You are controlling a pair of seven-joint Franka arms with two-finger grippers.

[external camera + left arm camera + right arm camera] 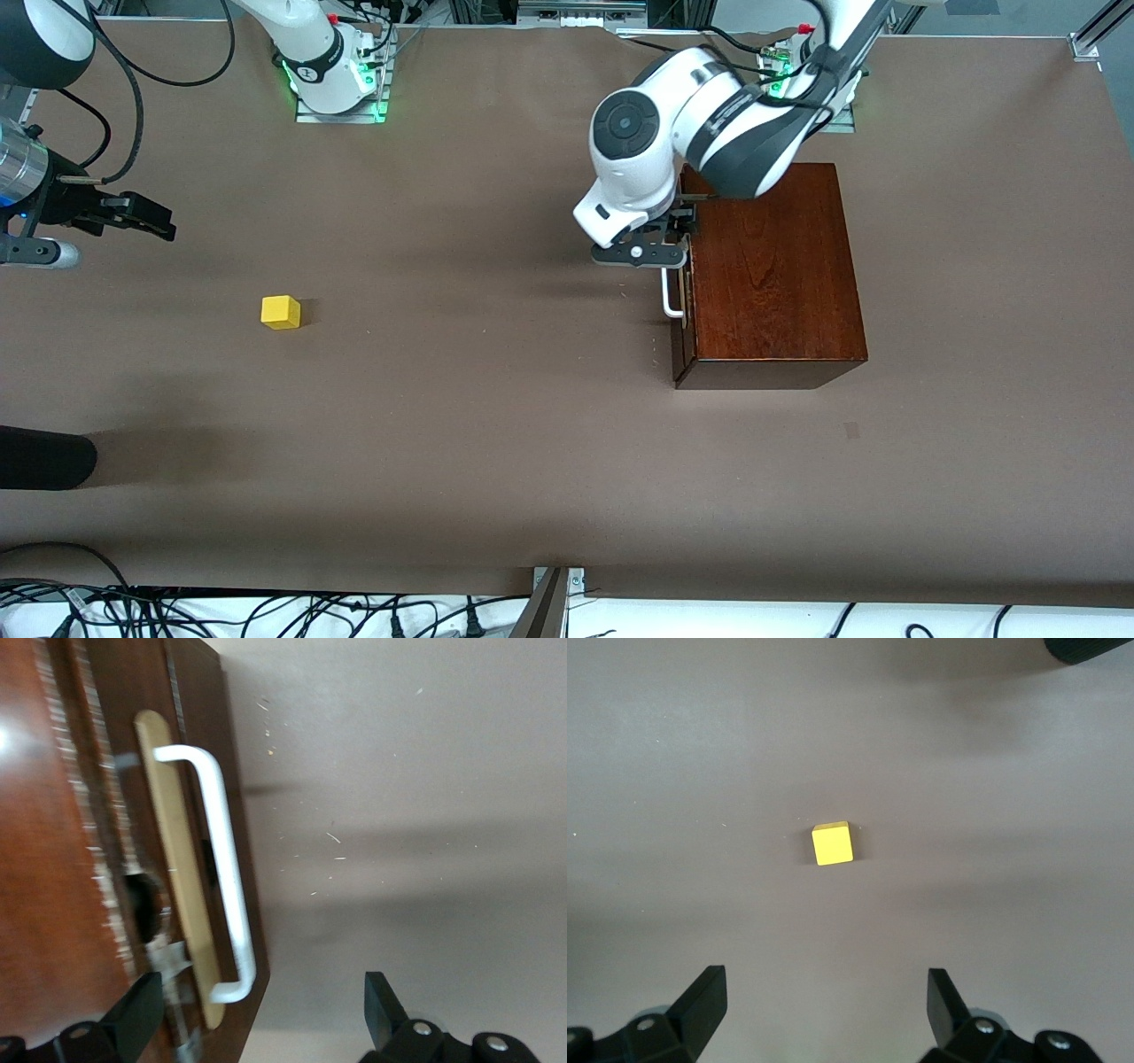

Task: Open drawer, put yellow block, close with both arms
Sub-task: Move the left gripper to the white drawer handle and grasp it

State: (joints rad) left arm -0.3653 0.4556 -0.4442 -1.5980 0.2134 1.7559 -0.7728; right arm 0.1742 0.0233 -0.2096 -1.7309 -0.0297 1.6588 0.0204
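The glossy dark-brown wooden box (775,270) stands toward the left arm's end of the table. Its drawer (681,306) looks pushed in, and the white bar handle (671,297) faces the table's middle. My left gripper (657,241) hangs over the handle's end nearest the robots. In the left wrist view it (259,1014) is open, with one end of the handle (226,877) between its fingers, untouched. The yellow block (281,312) sits alone toward the right arm's end. My right gripper (142,217) is open and empty in the air; its wrist view (826,1005) shows the block (833,843) below.
A black rounded object (44,456) juts in at the table's edge near the right arm's end, nearer to the front camera than the block. Bare brown tabletop (478,354) lies between the block and the box. Cables hang below the front edge.
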